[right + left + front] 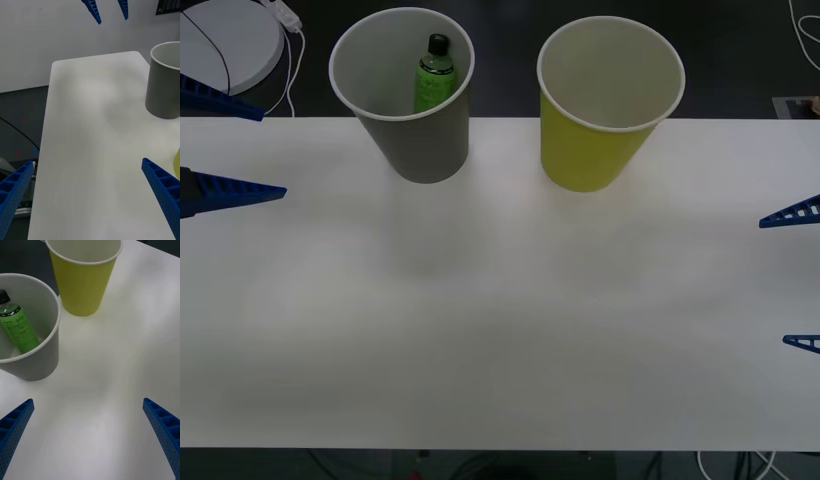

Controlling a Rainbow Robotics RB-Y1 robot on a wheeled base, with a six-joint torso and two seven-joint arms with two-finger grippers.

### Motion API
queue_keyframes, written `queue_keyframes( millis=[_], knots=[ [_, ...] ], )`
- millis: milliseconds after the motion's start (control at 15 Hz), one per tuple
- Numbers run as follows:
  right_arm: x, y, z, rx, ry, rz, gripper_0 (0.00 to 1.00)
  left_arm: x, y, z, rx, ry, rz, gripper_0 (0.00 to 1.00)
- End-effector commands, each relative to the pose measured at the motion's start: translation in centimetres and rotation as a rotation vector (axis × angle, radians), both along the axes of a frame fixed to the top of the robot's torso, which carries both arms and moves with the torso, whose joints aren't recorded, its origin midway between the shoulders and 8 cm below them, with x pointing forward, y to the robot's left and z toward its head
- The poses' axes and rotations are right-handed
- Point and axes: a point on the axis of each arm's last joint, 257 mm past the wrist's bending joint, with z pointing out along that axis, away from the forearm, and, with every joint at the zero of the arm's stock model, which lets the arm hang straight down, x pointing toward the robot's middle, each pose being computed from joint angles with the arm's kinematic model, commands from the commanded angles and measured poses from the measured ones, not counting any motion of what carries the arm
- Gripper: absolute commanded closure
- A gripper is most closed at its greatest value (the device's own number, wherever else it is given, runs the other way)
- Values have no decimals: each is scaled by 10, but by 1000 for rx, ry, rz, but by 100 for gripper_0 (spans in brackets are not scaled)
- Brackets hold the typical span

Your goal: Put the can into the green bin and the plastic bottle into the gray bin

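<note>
**Both grippers spread wide and empty; bottle already in the gray bin**

The left gripper (225, 148) sits at the left edge of the white table (500, 320), its two blue ribbed fingers set far apart with nothing between them and nothing touching them. In the left wrist view the same fingers (15, 427) stand at the two corners, and only bare tabletop lies in the gap between them. Ahead of these jaws, and off to one side of the gap, stands the gray bin (420, 140), upright on the table. Inside it the plastic bottle (434, 75) leans tilted against the pale inner wall, black cap uppermost, green label facing out. The bottle is well apart from the left jaws, with the bin wall between.

Beyond the gray bin, farther from the left jaws, stands the green bin (595, 150), upright, just beside the gray one but not touching it. Its inside shows pale in the front view.

The right gripper (795, 278) is at the right edge of the table, its fingers likewise wide apart and holding nothing. From the right wrist view its fingers (163, 187) frame bare table; the gray bin stands ahead and to one side of that gap, well apart, and a sliver of the green bin lies close beside one finger. The left gripper's fingers show far across the table.
</note>
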Motion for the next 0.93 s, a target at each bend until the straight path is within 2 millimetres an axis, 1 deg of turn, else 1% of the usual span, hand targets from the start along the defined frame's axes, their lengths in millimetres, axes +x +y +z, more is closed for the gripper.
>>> queue_keyframes(
  millis=[67, 267, 400, 533, 800, 933],
  knots=[
    [0, 0, 0, 0, 0, 0, 0, -16, 12, -19, 42, -29, -53, 0],
    [0, 0, 0, 0, 0, 0, 0, -36, 20, -36, 110, -64, -105, 0],
    [0, 0, 0, 0, 0, 0, 0, -51, 18, -45, 123, -70, -155, 0],
    [0, 0, 0, 0, 0, 0, 0, -61, 16, -53, 116, -77, -199, 0],
    [0, 0, 0, 0, 0, 0, 0, -80, 12, -58, 47, -77, -245, 0],
    [0, 0, 0, 0, 0, 0, 0, -86, 14, -59, 38, -94, -265, 0]
  ],
)
